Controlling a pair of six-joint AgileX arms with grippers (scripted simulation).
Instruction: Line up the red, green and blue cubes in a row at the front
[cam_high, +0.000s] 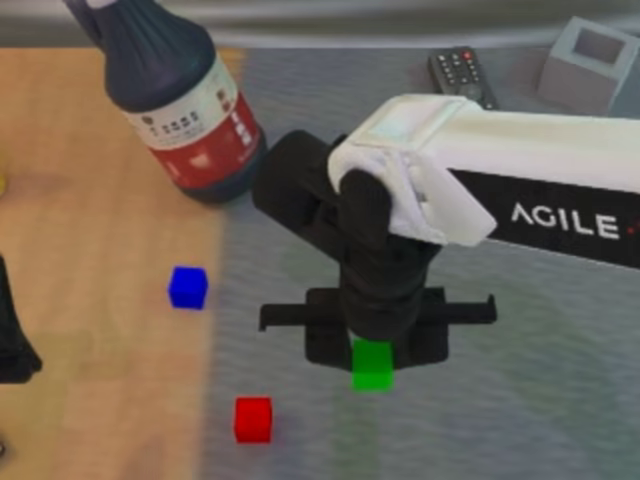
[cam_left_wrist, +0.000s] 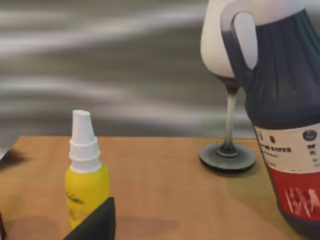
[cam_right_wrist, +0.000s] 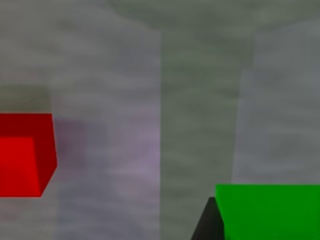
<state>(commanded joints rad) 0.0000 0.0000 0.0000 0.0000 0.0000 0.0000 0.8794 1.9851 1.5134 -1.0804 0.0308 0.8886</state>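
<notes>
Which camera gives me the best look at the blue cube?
The top view: the blue cube sits whole and unobstructed on the wooden area, left of the right arm. Neither wrist view shows it; the right wrist view shows only the red and green cubes.

Bottle (cam_high: 185, 100) behind cubes (cam_high: 188, 288)

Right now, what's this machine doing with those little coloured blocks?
The right arm's tool is down over the green cube near the table's front, seemingly holding or placing it. The red cube sits just to its left, apart from it. The blue cube lies farther back and left, not yet in line. The left arm waits at the left edge.
</notes>
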